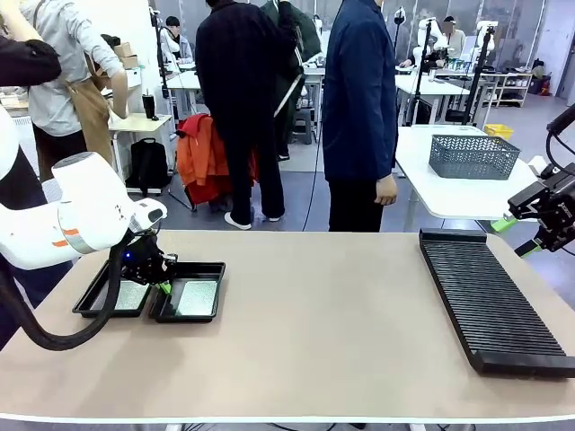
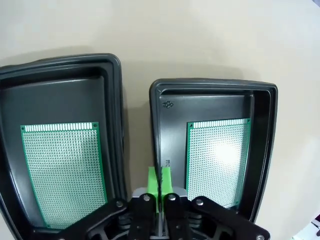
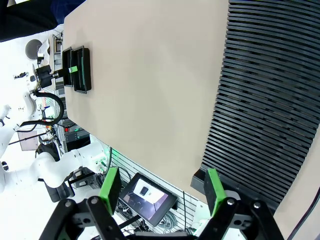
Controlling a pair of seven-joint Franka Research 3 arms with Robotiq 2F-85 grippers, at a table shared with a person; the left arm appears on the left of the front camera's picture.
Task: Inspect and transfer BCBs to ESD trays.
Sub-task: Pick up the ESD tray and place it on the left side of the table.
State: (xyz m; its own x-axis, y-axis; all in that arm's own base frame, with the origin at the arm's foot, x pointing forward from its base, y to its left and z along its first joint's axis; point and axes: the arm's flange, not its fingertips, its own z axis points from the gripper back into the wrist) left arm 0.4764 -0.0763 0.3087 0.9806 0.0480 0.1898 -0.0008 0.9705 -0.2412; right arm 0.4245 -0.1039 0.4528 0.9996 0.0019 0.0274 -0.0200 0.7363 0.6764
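Both BCBs (image 2: 62, 172) (image 2: 217, 160) lay flat, one in each ESD tray (image 2: 117, 100) (image 2: 159, 125) at the tabletop's (image 1: 314, 305) left. Left gripper (image 2: 159, 181) fingers together, pinching the right-hand tray's rim; should open before lifting so as not to pull the tray. Right gripper (image 3: 162, 187) fingers apart, empty, by the rack (image 3: 270, 100).

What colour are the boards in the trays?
Green, with a fine grid of holes; boards show best in the left wrist view.

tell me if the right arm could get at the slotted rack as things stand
Probably yes: the right gripper hangs open beside the rack's far right end, with nothing between them.
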